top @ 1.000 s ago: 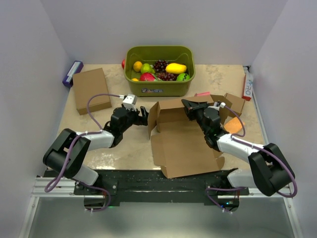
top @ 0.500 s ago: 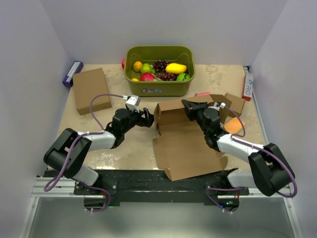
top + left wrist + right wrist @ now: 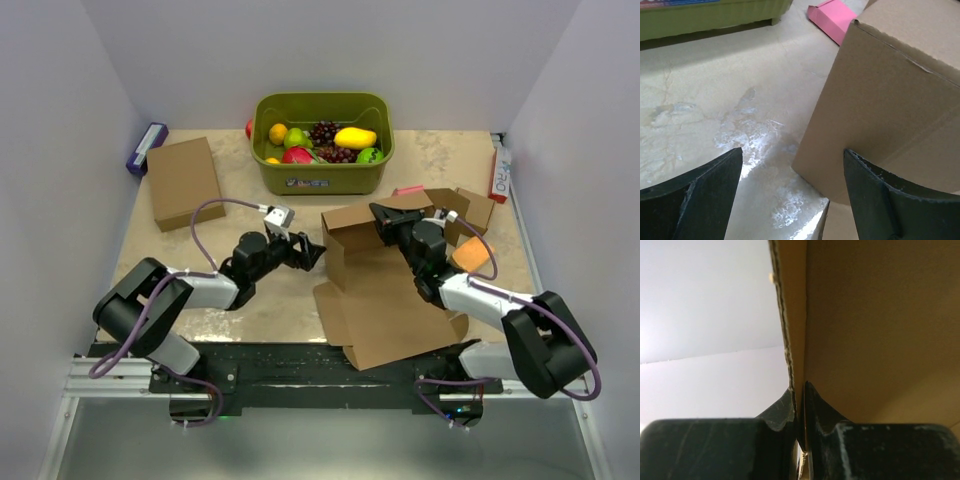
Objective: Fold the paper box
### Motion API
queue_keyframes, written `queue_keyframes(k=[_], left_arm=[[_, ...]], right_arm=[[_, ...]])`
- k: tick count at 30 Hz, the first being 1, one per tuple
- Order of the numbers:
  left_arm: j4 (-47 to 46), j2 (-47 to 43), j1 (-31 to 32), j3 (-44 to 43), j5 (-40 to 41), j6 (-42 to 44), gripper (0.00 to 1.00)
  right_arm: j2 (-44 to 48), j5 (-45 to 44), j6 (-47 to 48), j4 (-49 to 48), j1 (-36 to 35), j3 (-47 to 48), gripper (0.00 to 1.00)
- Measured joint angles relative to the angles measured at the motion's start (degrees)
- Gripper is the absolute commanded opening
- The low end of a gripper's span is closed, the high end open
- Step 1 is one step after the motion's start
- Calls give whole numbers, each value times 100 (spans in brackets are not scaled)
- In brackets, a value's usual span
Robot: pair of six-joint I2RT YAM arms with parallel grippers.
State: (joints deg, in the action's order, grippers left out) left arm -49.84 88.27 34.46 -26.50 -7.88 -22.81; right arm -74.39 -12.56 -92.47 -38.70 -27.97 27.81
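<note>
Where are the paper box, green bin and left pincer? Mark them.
paper box (image 3: 388, 305): top external view, base panel.
green bin (image 3: 345, 178): top external view, front wall.
left pincer (image 3: 314, 253): top external view, between fingertips.

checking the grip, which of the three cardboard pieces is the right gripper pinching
The big die-cut box in the middle: the right gripper pinches its raised wall. The flat rectangle and small cube are not held.

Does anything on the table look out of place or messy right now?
The cardboard box sits askew to the table edges, and its near corner seems to overhang the front edge. Whitish smears mark the table just ahead of the left gripper. Nothing looks spilled.
</note>
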Motion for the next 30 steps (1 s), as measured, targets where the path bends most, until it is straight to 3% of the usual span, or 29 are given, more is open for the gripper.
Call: queue_keyframes(k=[23,30], left_arm=[[-1235,0,1078,647,553,450,86],[-946,39,1475,385,1416,487,87]], right_arm=[[442,-144,251,-140,0,-422,12],[511,-168,258,-142,7,-472,12]])
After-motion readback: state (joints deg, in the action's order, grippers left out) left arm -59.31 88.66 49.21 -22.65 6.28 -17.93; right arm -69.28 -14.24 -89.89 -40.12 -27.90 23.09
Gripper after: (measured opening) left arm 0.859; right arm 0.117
